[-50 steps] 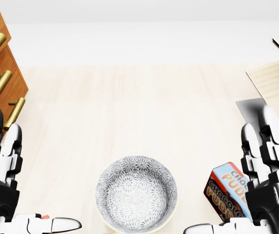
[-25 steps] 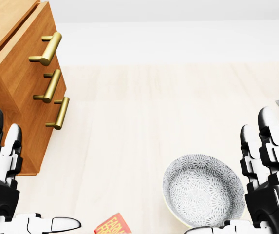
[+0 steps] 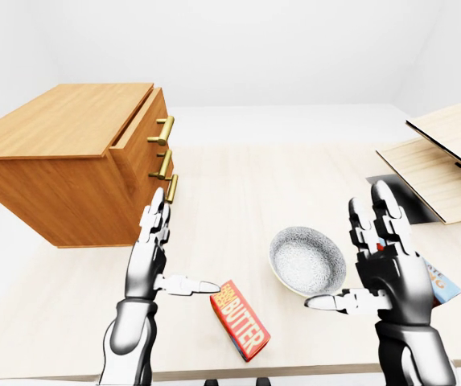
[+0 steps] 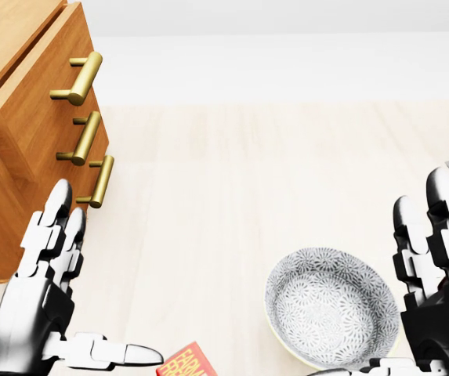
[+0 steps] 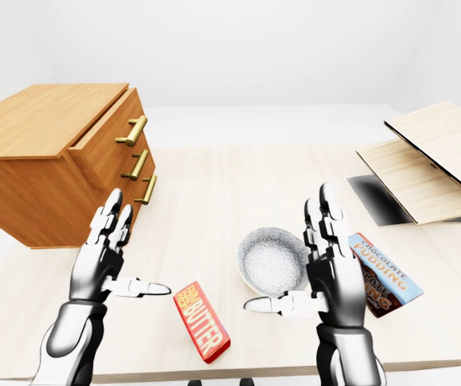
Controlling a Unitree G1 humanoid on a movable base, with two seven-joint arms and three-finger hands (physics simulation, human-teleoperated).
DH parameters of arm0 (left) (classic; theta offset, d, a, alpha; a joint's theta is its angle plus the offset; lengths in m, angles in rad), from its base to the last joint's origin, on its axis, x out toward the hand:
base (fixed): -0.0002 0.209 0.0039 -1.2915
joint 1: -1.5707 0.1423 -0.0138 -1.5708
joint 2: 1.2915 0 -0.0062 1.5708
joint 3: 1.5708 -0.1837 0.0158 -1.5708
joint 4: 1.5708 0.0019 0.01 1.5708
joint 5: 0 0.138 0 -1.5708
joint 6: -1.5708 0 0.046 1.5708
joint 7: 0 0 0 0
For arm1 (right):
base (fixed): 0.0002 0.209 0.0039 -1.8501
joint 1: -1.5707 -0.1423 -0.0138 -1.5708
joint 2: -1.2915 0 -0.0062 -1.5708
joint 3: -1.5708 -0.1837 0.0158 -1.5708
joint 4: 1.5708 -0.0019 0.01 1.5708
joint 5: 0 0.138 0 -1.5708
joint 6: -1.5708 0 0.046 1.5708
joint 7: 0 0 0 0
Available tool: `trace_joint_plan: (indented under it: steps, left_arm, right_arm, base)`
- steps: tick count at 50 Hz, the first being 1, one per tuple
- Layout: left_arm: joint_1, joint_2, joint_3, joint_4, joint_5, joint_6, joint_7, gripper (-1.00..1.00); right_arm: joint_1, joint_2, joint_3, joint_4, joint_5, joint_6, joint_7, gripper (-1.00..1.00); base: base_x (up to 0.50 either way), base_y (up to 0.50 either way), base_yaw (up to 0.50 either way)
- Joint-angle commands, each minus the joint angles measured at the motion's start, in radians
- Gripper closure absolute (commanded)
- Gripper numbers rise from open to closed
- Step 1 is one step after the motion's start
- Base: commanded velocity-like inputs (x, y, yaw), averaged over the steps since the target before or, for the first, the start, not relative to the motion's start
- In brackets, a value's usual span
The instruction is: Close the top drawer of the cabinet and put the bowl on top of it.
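On the table [image 3: 238, 177] the bowl [image 3: 306, 259] lies just beside the spread, empty right hand [image 3: 389, 265], the cabinet [image 3: 61, 161] beyond the spread, empty left hand [image 3: 150, 253].

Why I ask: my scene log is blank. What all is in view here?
table: one, pale wood, under everything
cabinet: one, brown wood, left-eye view's left, top drawer pulled out
handles: three, brass, on the drawer fronts
bowl: one, grey-white patterned, head view's lower right
butter box: one, red, bottom centre
chocolate pudding box: one, blue-brown, right of bowl
boards: two, pale wood, right edge
sheet: one, dark grey, beside boards
left hand: open, silver-black, below handles
right hand: open, silver-black, beside bowl
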State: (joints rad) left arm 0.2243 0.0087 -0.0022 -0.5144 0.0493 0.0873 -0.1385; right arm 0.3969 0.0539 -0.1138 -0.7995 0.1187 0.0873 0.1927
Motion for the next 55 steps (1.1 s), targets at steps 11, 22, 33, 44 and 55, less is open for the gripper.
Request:
trace_joint_plan:
  steps: [11, 22, 33, 44, 55]
  left_arm:
    - [-0.153, 0.011, -0.023, 0.076, 0.063, 0.000, 0.001, -1.00]
    - [-0.311, 0.019, 0.025, 0.130, 0.019, 0.000, 0.004, -1.00]
    - [-0.478, 0.041, 0.039, 0.249, -0.021, 0.000, 0.007, -1.00]
    - [-0.720, 0.128, 0.117, 0.607, -0.159, 0.000, 0.056, -1.00]
    - [-0.748, 0.148, 0.128, 0.676, -0.175, 0.000, 0.057, -1.00]
  right_arm:
    - [0.009, 0.010, -0.014, -0.014, 0.010, 0.000, 0.019, -1.00]
    - [0.026, 0.021, -0.031, -0.046, 0.032, 0.000, 0.035, -1.00]
    - [0.040, 0.041, -0.073, -0.098, 0.069, 0.000, 0.063, -1.00]
    - [0.071, 0.072, -0.102, -0.143, 0.092, 0.000, 0.108, -1.00]
    - [0.077, 0.083, -0.100, -0.147, 0.088, 0.000, 0.119, -1.00]
  base:
    - [0.00, 0.00, 0.00]
    - [0.00, 0.00, 0.00]
    - [0.00, 0.00, 0.00]
    - [0.00, 0.00, 0.00]
    - [0.00, 0.00, 0.00]
